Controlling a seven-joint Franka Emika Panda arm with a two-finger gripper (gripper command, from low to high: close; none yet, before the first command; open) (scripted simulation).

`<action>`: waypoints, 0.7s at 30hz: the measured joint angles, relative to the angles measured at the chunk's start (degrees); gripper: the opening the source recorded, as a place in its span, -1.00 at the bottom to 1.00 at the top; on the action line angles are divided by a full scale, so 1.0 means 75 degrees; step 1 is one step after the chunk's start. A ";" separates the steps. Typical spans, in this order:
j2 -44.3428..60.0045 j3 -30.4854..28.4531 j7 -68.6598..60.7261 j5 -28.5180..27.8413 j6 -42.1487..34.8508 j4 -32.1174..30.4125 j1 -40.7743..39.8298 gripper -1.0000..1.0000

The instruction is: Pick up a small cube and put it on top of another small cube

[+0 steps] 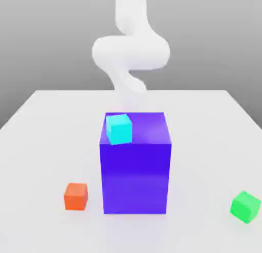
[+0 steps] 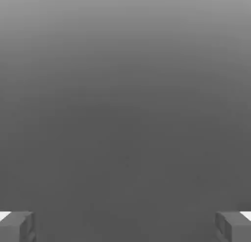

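A small cyan cube (image 1: 119, 128) rests on top of a tall blue block (image 1: 135, 167), near that block's front corner on the exterior view's left. A small orange cube (image 1: 76, 196) lies on the white table (image 1: 46, 134) to the exterior view's left of the block. A small green cube (image 1: 245, 206) lies on the exterior view's right. The white arm (image 1: 130, 49) rises behind the block. In the hand view my gripper (image 2: 125, 226) is open, its fingertips (image 2: 17, 226) far apart with only plain grey between them.
The tall blue block stands in the middle of the table and is the one large obstacle. The table's edges run off toward the back and both sides, with a grey backdrop beyond.
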 joint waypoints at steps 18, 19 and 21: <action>0.5032 -0.0661 0.3624 -0.0151 0.1086 0.0761 -0.1980 0.00; 0.5310 -0.0713 0.3791 -0.0112 0.1146 0.0803 -0.2112 0.00; 0.5866 -0.0806 0.4110 -0.0013 0.1267 0.0887 -0.2318 0.00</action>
